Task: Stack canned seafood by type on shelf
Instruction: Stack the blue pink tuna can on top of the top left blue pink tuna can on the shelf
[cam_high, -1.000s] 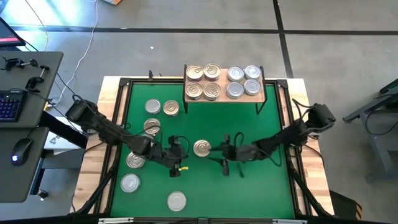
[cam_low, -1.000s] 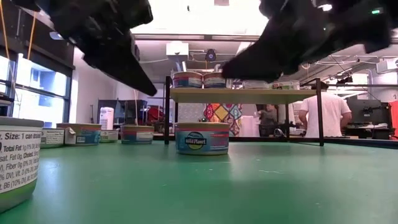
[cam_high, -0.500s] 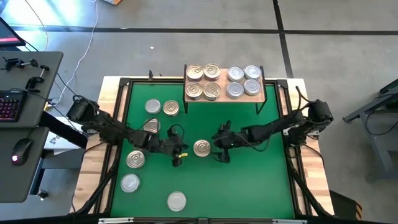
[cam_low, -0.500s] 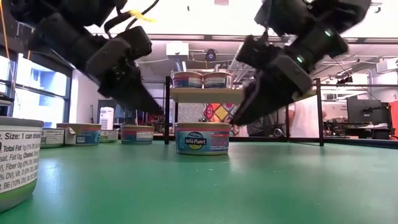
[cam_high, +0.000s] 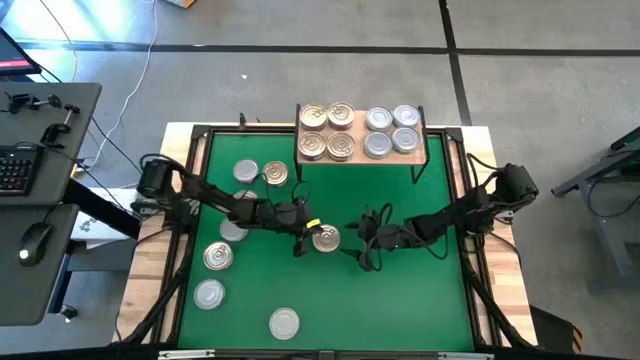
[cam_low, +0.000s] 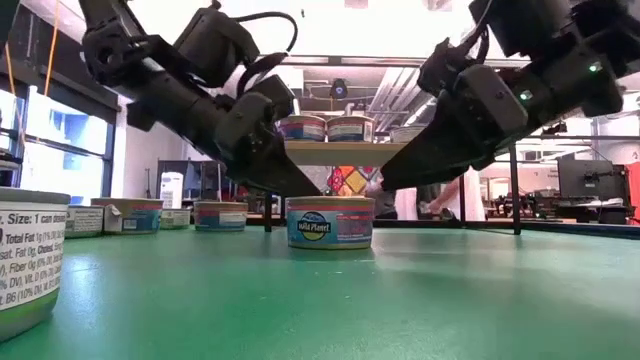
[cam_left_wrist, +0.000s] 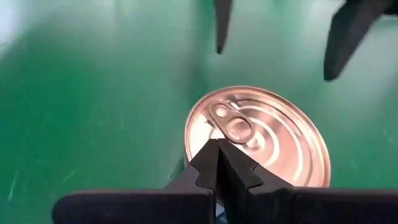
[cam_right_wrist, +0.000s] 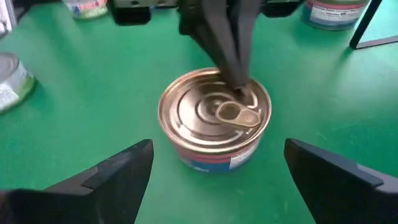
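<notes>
A gold-lidded tin (cam_high: 325, 238) with a blue-and-pink label (cam_low: 330, 222) stands upright on the green mat, mid-table. My left gripper (cam_high: 308, 238) comes from the table's left, slanting down, shut, with its tips at the tin's lid. My right gripper (cam_right_wrist: 217, 152) stands open at the tin's right, one finger to each side of it and short of it, touching nothing. The wooden shelf (cam_high: 358, 155) at the far edge carries stacked gold-lidded tins (cam_high: 327, 131) on its left half and silver-lidded tins (cam_high: 391, 130) on its right half. My left gripper rests its shut fingertips (cam_right_wrist: 239, 84) on the tin's lid at the left rim (cam_left_wrist: 211, 134), beside the pull tab. The fingers slant down from the table's left. The tin sits flat on the mat.
Loose tins stand on the mat's left part: two near the shelf (cam_high: 246, 172) (cam_high: 275, 175), one half under my left arm (cam_high: 235, 228), and several toward the near edge (cam_high: 218, 257) (cam_high: 209, 294) (cam_high: 284, 323). The mat's right half is bare green (cam_high: 420, 290).
My left gripper, shut throughout, has swung from the near left toward the table's right and far edge and sunk down onto the gold-lidded tin's rim. My right gripper has sunk a little beside the tin. The tin has stayed where it was.
</notes>
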